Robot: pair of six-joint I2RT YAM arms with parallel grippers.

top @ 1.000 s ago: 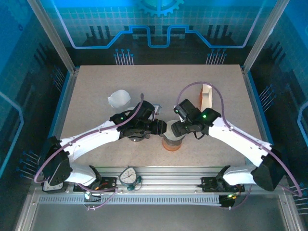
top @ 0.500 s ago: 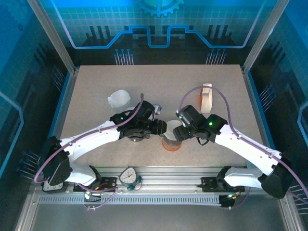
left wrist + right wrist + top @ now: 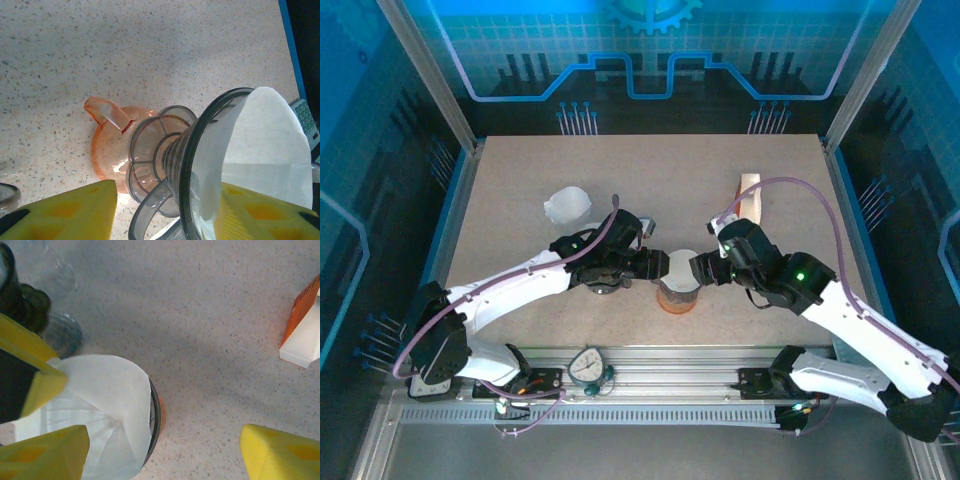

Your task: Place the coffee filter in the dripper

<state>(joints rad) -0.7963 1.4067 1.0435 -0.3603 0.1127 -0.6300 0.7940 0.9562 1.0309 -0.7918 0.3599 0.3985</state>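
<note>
The white paper coffee filter (image 3: pixel 680 268) sits open in the clear grey dripper (image 3: pixel 677 288), which stands on an orange glass server (image 3: pixel 677 305) at the table's near middle. In the left wrist view the filter (image 3: pixel 265 135) lines the dripper (image 3: pixel 200 150) above the server (image 3: pixel 107 150). My left gripper (image 3: pixel 657 266) (image 3: pixel 165 215) is open, its jaws astride the dripper's rim with a gap on the handle side. My right gripper (image 3: pixel 699 270) (image 3: pixel 162 455) stands open just right of the dripper, one finger (image 3: pixel 45 455) over the filter (image 3: pixel 105 390), gripping nothing.
An orange and white box (image 3: pixel 750 198) (image 3: pixel 302 335) stands behind the right arm. A white crumpled thing (image 3: pixel 567 205) lies at the back left. A dark round glass object (image 3: pixel 603 290) sits under the left wrist.
The right arm has drawn back to the right, off the top of the dripper. The left jaws have spread wider. The filter stays in the dripper.
</note>
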